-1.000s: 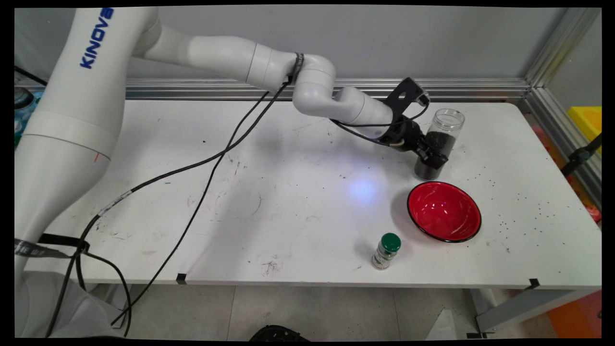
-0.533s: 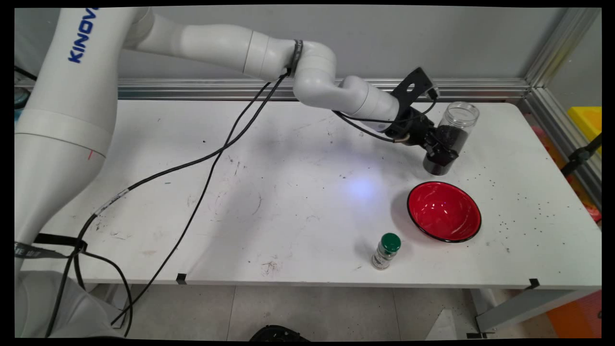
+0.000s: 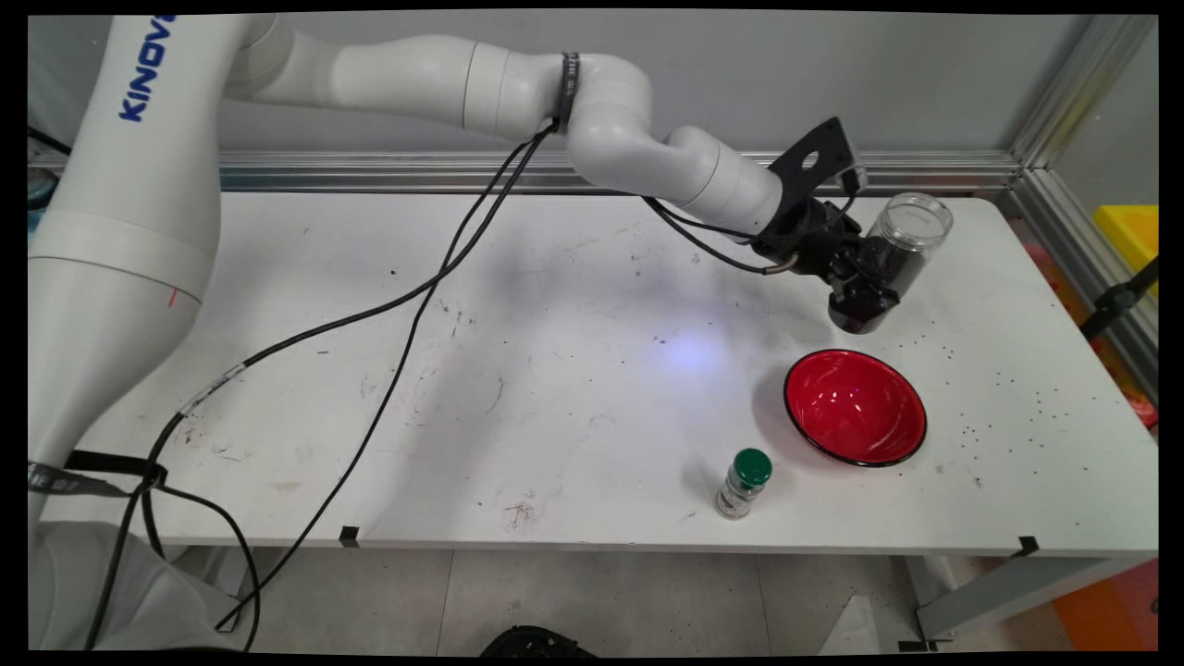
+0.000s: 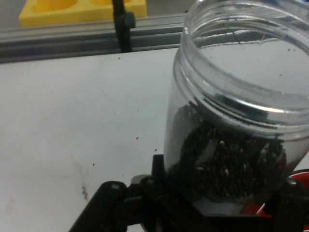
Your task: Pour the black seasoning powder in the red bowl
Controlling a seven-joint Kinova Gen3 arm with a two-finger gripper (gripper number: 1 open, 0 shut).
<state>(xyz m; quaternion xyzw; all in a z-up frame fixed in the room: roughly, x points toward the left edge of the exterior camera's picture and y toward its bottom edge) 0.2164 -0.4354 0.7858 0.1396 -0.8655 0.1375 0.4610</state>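
Gripping tilted jar (image 3: 895, 254), end effector (image 3: 858, 289) above table (image 3: 555, 388).

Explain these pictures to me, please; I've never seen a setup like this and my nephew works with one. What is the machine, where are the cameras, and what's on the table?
The machine is a white robot arm with a black two-finger tool at its end. The wide picture comes from a fixed camera looking down across the white table toward a wall. The close-up comes from a camera on the hand itself, looking along the tool, so its black linkage rises from the bottom edge.

The tool is clamped on a clear open jar partly filled with small dark grains. The jar is tilted and looks lifted off the table. In front of it, toward the camera, sits a red bowl, apparently empty. Beside the bowl stands a small bottle with a green cap. Dark specks are scattered over the table's right side.
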